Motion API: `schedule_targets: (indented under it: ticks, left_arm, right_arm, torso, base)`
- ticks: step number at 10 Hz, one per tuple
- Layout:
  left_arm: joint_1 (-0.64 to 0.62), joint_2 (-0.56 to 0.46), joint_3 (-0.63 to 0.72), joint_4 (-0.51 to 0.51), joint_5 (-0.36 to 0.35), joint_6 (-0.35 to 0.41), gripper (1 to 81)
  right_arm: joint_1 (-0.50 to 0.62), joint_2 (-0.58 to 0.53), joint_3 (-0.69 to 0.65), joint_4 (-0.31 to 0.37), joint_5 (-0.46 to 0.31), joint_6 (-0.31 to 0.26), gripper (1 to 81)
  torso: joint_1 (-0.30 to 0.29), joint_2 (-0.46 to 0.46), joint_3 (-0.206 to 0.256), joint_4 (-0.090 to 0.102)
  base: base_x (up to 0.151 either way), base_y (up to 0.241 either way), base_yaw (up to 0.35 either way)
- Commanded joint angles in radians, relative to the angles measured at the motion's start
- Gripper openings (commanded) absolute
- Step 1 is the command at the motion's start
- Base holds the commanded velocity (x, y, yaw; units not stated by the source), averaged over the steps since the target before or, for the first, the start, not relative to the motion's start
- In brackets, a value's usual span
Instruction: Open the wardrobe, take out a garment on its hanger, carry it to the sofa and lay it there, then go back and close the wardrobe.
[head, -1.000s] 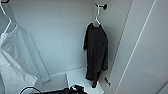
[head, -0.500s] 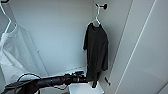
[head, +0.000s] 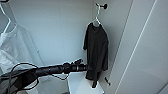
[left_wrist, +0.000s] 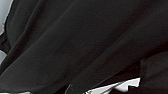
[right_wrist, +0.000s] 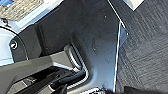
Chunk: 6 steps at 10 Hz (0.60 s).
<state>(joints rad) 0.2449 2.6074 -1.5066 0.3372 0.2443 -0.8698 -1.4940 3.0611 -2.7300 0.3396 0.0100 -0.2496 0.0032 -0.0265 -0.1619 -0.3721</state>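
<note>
The wardrobe (head: 60, 30) stands open in front of me, its white inner walls showing. The black garment (head: 97, 50) hangs limp on a pale hanger (head: 97, 18), whose hook sits on a dark peg high on the right inner side. My left arm reaches in from the left, and my left gripper (head: 86, 67) is at the garment's lower left edge, touching the fabric. The left wrist view looks straight onto folds of the black garment (left_wrist: 75, 42) at very close range.
A white top (head: 10, 50) hangs on another hanger at the left side of the wardrobe. A white shelf (head: 80, 85) lies below the black garment. The wardrobe's white door panel (head: 147, 50) stands at the right. Below the right wrist are my dark base (right_wrist: 95, 37) and grey carpet (right_wrist: 145, 45).
My left arm has risen from the bottom of the picture and stretched right into the wardrobe, reaching the garment's lower edge. The garment hangs as before.
</note>
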Motion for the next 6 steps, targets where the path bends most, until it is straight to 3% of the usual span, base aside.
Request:
schedule_targets:
  ticks: [1,6]
  left_arm:
    - [-0.271,-0.021,0.062,-0.004,-0.032,-0.112,81.1]
    - [-0.399,-0.044,0.034,-0.007,-0.098,-0.242,81.1]
  right_arm:
    - [0.031,-0.002,-0.003,0.015,-0.065,0.000,81.1]
    - [0.030,-0.003,-0.005,0.016,-0.065,0.001,81.1]
  torso:
    - [0.000,0.000,0.000,0.000]
    - [0.000,0.000,0.000,0.000]
  base:
    - [0.000,0.000,0.000]
    - [0.000,0.000,0.000]
